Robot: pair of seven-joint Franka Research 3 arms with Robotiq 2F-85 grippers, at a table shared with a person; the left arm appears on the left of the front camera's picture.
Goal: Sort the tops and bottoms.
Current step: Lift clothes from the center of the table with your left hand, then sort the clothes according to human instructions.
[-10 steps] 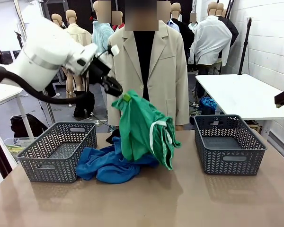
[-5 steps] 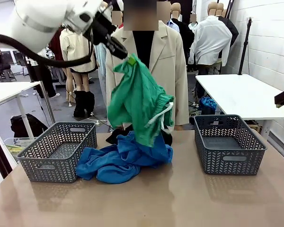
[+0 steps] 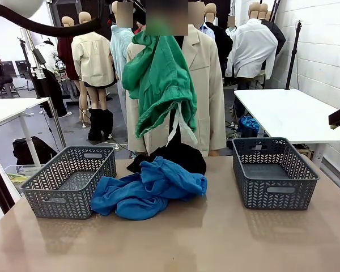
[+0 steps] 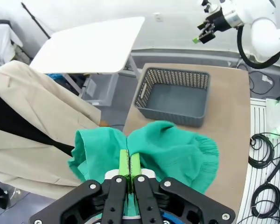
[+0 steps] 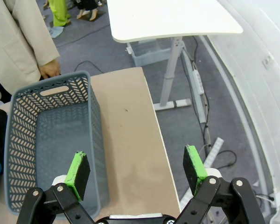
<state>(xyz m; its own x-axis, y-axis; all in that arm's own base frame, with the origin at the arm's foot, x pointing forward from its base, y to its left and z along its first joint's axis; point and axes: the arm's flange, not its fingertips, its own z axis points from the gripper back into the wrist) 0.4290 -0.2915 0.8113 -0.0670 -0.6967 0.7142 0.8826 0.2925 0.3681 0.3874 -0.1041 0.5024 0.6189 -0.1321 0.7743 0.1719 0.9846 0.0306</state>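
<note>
One of the bottoms, a green garment [image 3: 158, 79] with a white drawstring cord [image 3: 178, 127], hangs high above the table's far middle, in front of a person in a beige jacket. In the left wrist view my left gripper [image 4: 129, 164] is shut on a bunched fold of this green garment [image 4: 172, 149]. The tops, bright blue soft garments [image 3: 147, 192], lie heaped on the table's middle. The black bottoms [image 3: 178, 156] lie just behind them. My right gripper [image 5: 136, 163] is open and holds nothing, hovering over the table's right edge beside the right basket [image 5: 95, 140].
Two empty grey baskets stand on the table, one at the left [image 3: 68, 181] and one at the right [image 3: 275, 173]. The person [image 3: 207, 85] stands close to the far edge. A white table [image 3: 289, 113] sits behind at the right.
My left arm has lifted the green garment up off the pile and towards the picture's top. The black garment behind the blue heap is now uncovered. The right gripper has not moved.
</note>
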